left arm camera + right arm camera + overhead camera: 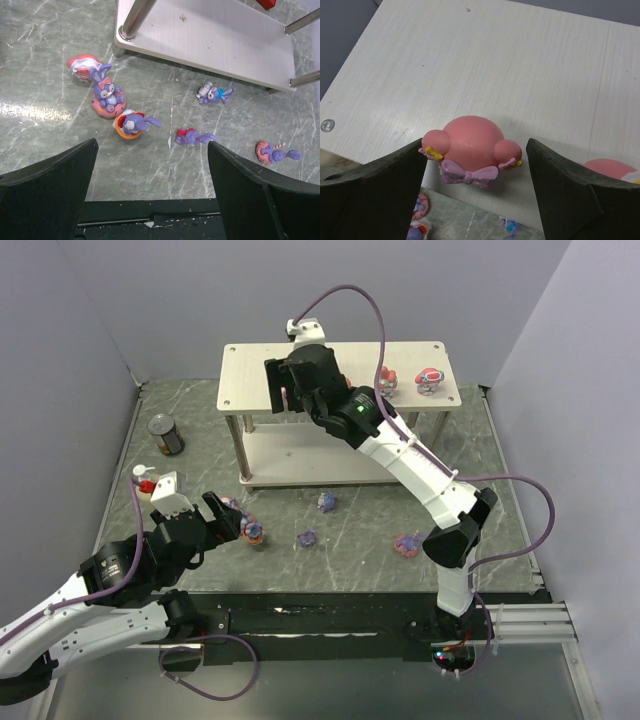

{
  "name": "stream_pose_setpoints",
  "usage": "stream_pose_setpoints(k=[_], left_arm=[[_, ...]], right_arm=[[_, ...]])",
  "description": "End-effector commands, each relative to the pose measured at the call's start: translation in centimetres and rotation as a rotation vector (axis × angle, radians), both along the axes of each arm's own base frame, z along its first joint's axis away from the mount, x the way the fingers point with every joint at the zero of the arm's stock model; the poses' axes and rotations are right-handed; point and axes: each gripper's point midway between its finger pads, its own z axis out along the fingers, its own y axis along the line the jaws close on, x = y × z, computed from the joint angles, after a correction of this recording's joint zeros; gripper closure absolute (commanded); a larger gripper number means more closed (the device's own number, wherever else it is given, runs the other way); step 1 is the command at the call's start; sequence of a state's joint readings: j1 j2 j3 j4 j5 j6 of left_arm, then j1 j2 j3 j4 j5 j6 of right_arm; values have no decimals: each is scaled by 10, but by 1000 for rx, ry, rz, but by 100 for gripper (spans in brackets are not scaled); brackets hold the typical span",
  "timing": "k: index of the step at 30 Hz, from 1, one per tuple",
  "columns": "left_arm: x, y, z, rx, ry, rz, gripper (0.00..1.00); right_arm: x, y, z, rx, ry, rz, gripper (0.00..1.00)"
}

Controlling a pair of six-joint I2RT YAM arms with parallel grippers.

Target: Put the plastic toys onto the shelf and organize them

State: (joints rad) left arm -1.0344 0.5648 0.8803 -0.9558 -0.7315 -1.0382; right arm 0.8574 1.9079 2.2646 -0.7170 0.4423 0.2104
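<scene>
My right gripper hangs open over the front left part of the shelf's top board. A pink toy with round buns and a purple bow stands between its fingers near the board's edge; there is a gap at the right finger. Two red-and-white toys stand at the right end of the shelf. Several purple rabbit toys lie on the table, among them one on a pink ring, one in an orange ring and one with a red bow. My left gripper is open and empty above the table just short of them.
A dark tin can and a beige pump bottle stand at the table's left, beside my left arm. The shelf's lower board and its metal legs are just beyond the floor toys. Grey walls close in both sides.
</scene>
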Motion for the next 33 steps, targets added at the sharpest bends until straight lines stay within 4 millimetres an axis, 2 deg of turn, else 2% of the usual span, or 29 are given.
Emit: stream_pose_setpoints(k=[1,8,19,21,23,24,25,26,29,33], left_arm=[[3,4,4,-8,-13,30,3],[3,4,5,-12,-16,33,3],[3,6,5,-17,-18,38,2],[3,6,5,-17,-19,40,1],[3,7,5,-13,-20,46,1],[3,8,4,-12,-20,49,3],[4,8,5,-13,-21,54,3],[4,8,4,-9,-19,55,3],[4,8,3,-6,-13,61,4],[5,5,1,-10,-7,57,4]], right_arm=[[-12,-11,41,63,-77,1,13],[-19,-15,61,97,-118,2,13],[-31,-16,77,108,-160,5,13],[-39,-17,81,116,-167,20,13],[-54,-14,86,125,-192,61,13],[-60,-14,87,116,-205,71,13],[-70,-21,106,161,-249,72,13],[-79,-16,94,139,-239,92,13],[-98,-31,101,167,-273,91,12],[-118,-47,100,199,-277,117,11]])
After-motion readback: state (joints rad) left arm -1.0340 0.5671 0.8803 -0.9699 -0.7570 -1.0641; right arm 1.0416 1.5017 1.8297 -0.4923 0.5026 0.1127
